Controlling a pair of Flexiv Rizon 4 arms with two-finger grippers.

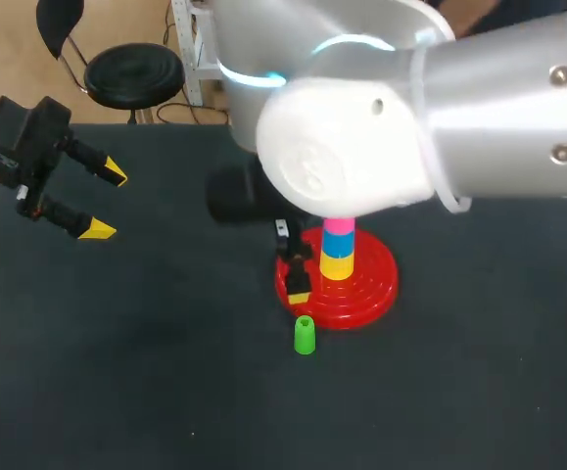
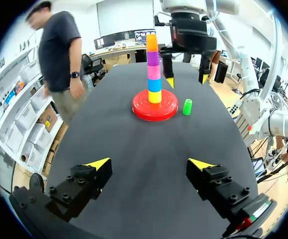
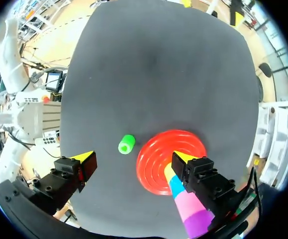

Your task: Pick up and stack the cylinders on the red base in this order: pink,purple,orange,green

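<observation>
Green cylinder (image 1: 305, 335) on table beside red base (image 1: 361, 289) | stack (image 2: 154, 69) topped orange | right gripper (image 3: 132, 158) spread, empty, by stack | left gripper (image 1: 107, 204) spread, empty, well apart

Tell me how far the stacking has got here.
Done: pink, purple and orange sit in that order over the base, atop blue and yellow. In hand: nothing; the right hand by the base and the left hand off to the side are both open and empty. To do: green stands on the table next to the base.
</observation>
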